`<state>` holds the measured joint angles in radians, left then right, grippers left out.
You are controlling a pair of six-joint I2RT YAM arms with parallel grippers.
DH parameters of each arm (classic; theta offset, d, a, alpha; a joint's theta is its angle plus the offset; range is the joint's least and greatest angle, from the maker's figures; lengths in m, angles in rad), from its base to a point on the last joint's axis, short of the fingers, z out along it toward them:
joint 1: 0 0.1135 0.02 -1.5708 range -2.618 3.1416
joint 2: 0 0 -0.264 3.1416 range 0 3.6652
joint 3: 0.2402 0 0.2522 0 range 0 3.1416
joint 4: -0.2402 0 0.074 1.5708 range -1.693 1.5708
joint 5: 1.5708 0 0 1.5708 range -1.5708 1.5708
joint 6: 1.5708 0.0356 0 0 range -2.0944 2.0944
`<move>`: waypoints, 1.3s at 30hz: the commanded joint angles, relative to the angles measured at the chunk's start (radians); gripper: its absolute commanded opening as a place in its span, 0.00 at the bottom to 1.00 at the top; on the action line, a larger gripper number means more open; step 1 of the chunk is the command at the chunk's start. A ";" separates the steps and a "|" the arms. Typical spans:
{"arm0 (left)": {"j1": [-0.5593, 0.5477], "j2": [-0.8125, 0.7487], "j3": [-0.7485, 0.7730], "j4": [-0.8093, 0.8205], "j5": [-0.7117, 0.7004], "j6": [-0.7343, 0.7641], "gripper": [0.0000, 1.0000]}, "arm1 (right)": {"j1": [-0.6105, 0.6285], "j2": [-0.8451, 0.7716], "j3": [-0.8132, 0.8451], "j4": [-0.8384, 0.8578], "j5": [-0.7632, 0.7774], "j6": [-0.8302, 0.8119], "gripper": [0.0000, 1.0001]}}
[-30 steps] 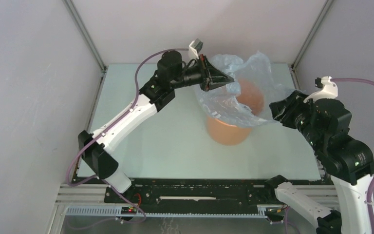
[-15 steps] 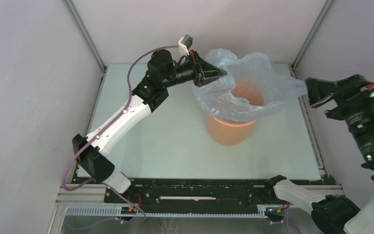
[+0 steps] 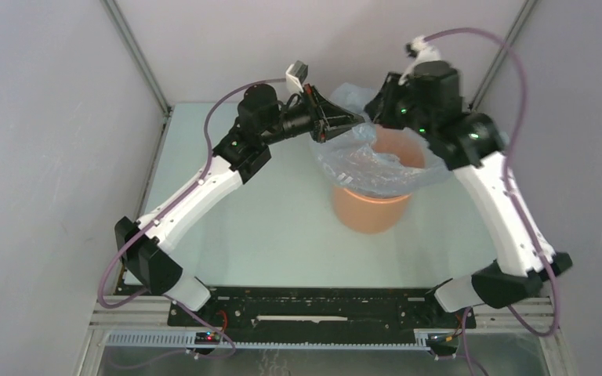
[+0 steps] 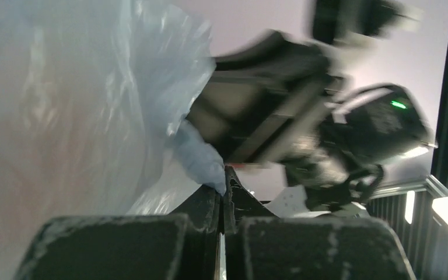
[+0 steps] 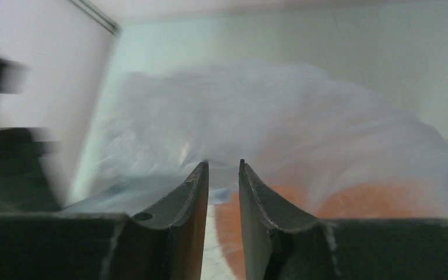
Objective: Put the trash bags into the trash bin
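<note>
Your left gripper [image 4: 224, 178] is clamped on a fold of the trash bag [image 3: 364, 160], which spreads from its tips over the trash bin [image 3: 368, 213]. Your right gripper [image 5: 222, 167] stands slightly apart, with the bag just ahead of it.

Both arms: white shell links, black joint housings. Left arm [image 3: 196, 192], right arm [image 3: 505, 211]. Mauve cable [image 3: 108, 270] runs along each: one loop off the base at 8 o'clock, another over the wrist at 1 o'clock. Green lamps [image 3: 471, 135] on the right arm's black housing. White plug cap [image 3: 296, 74] on the left wrist. Left gripper [image 4: 223, 175] and right gripper [image 5: 221, 166]: black tapered fingers, scuffed grey-white at the bases.
</note>
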<state>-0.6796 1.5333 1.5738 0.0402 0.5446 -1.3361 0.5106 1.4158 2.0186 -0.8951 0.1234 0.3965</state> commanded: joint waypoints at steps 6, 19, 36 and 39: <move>0.013 -0.082 -0.048 0.024 -0.040 -0.028 0.00 | -0.011 -0.051 -0.497 0.302 0.030 0.040 0.17; -0.016 0.016 0.091 0.055 0.026 -0.073 0.00 | -0.021 -0.124 -0.743 0.358 0.124 -0.033 0.33; 0.002 0.081 0.108 0.200 0.136 -0.138 0.00 | -0.063 -0.320 -0.699 0.289 -0.059 0.020 0.31; 0.000 0.086 0.125 0.228 0.157 -0.155 0.00 | -0.025 -0.287 -0.724 0.427 -0.164 0.085 0.39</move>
<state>-0.6804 1.6447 1.6932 0.1631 0.6376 -1.4544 0.4492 1.1019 1.2846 -0.6632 0.1833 0.3882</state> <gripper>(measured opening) 0.010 0.343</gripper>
